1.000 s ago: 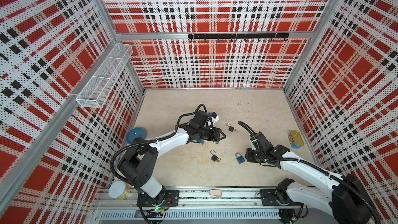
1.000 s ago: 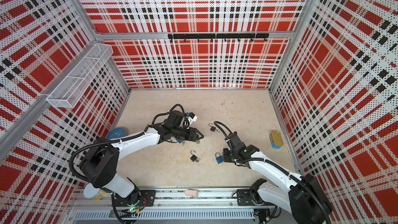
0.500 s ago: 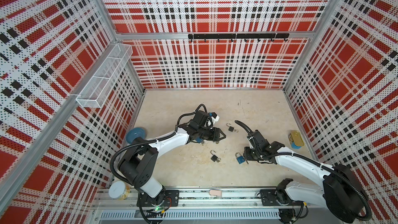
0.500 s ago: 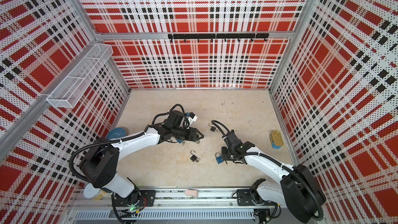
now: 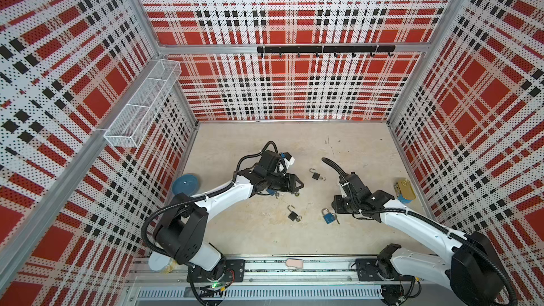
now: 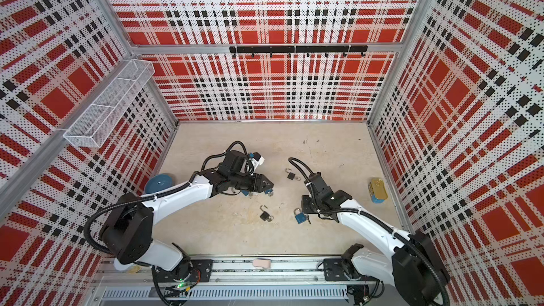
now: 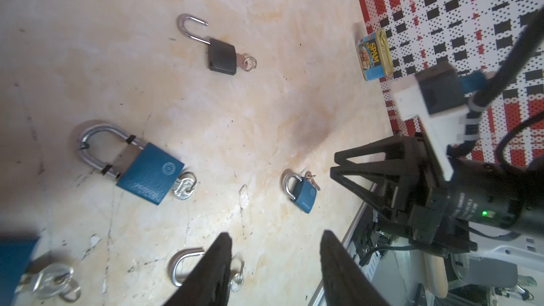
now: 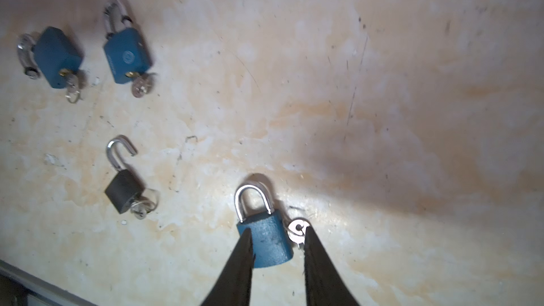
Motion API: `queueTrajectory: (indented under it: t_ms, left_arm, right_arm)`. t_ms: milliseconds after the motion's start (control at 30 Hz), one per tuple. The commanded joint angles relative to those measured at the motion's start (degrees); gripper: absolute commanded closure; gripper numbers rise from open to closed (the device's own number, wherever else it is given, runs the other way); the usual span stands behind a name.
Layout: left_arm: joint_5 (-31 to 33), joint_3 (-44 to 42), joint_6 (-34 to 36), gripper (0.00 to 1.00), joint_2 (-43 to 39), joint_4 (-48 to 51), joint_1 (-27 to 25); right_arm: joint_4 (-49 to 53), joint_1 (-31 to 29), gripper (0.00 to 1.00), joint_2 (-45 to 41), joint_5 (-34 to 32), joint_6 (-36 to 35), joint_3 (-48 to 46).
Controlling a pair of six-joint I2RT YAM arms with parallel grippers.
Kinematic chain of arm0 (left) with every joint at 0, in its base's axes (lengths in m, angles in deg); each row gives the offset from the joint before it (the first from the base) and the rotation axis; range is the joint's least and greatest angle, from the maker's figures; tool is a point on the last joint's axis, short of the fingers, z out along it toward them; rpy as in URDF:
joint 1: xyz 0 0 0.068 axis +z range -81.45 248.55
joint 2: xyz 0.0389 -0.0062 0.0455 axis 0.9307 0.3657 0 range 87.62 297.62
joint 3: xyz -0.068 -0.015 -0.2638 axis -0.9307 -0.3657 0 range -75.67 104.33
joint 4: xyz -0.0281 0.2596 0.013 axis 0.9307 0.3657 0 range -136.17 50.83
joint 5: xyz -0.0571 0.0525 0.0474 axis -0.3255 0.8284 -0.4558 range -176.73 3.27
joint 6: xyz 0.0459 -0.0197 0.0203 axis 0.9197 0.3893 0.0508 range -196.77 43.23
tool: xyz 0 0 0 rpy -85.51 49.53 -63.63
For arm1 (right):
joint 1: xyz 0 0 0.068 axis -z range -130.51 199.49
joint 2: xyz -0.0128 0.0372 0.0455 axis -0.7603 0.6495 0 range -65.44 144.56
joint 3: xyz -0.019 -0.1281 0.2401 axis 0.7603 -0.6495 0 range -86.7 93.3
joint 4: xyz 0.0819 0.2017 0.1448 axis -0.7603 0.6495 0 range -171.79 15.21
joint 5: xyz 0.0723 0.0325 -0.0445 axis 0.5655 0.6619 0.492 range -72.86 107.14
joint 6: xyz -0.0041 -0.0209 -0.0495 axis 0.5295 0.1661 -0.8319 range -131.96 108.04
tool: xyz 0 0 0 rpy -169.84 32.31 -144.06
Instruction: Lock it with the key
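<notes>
Five padlocks: all lie flat on the beige floor [image 5: 250,239], keys at their bases.
Small blue padlock [image 8: 266,238]: its shackle is shut; it lies between the right gripper's fingers in the right wrist view, and just beside that gripper's tip in both top views.
Key [image 8: 295,229]: it lies against the lock's side.
Right gripper [image 8: 278,231]: the jaws are parted and hover above lock and key, clamping nothing.
Left gripper [image 7: 275,233]: the jaws are spread, empty, well above the floor.
Near black padlock [image 5: 293,215]: its shackle is swung open; it lies just beside the small blue one.
Far black padlock [image 5: 316,175]: its shackle is open; it lies between the two arms.
Larger blue padlocks [image 8: 126,54]: a pair lying side by side, mostly hidden beneath the left gripper in both top views.
Spam tin [image 5: 405,190]: it sits by the right wall.
Blue bowl [image 5: 185,183]: it sits by the left wall.
</notes>
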Motion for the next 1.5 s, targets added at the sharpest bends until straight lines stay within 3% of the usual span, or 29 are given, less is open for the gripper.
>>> queueTrajectory:
  t_ms: [0,333,700,1033,1467]
  left_arm:
    - [3.4,-1.0,1.7,0.49,-2.8,4.2,0.8]
    - [5.6,-6.3,-2.6,0.49,-10.1,1.7,6.8]
    - [4.9,-10.9,-4.7,0.49,-12.6,-1.8,10.1]
    - [4.1,-12.1,-4.2,0.49,-13.2,-1.9,12.1]
    - [2.4,-11.6,-3.6,0.49,-11.0,-2.6,12.9]
  right_arm:
    - [-1.4,-0.4,0.69,0.6,-1.7,-2.8,4.4]
    - [-9.8,0.6,0.65,11.9,-1.6,-12.1,13.3]
    - [-19.5,8.8,0.51,26.6,9.5,-19.2,20.8]
    - [-22.6,9.7,0.5,40.2,13.2,-21.9,26.8]
    - [-23.0,9.2,0.53,43.8,13.0,-22.3,26.7]
